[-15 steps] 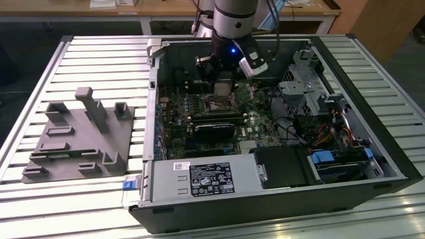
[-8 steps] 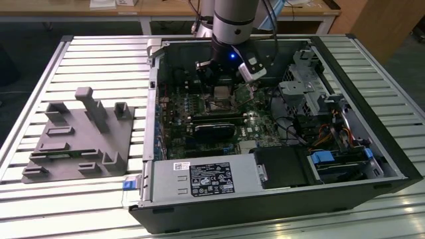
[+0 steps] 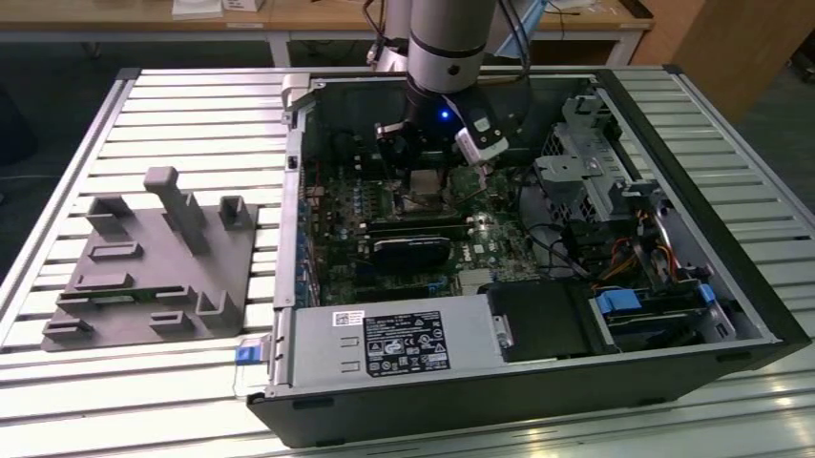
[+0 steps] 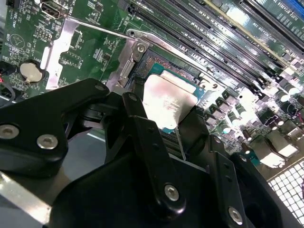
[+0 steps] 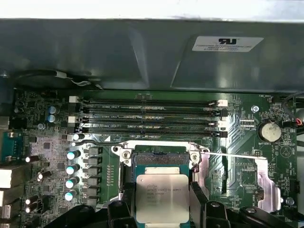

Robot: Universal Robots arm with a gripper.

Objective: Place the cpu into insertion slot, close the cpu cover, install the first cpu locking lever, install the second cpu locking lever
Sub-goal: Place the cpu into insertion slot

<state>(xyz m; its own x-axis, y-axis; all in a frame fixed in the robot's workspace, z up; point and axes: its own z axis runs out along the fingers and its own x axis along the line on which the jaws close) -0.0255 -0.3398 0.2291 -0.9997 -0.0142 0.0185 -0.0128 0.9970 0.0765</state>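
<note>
The cpu is a flat square chip with a dull silver top. My gripper is shut on it, one black finger on each side. It hangs just over the open insertion slot on the green motherboard. In the second wrist view the cpu sits between the fingertips, partly above the socket. One thin locking lever lies out to one side and a second lever to the other. The cpu cover is swung open to one side of the socket. In the exterior view the gripper is inside the case.
The computer case lies open on a slatted table, with drive cages and cables at the exterior view's right. Memory slots run beside the socket. A black card lies below it. A grey fixture block stands at the exterior view's left.
</note>
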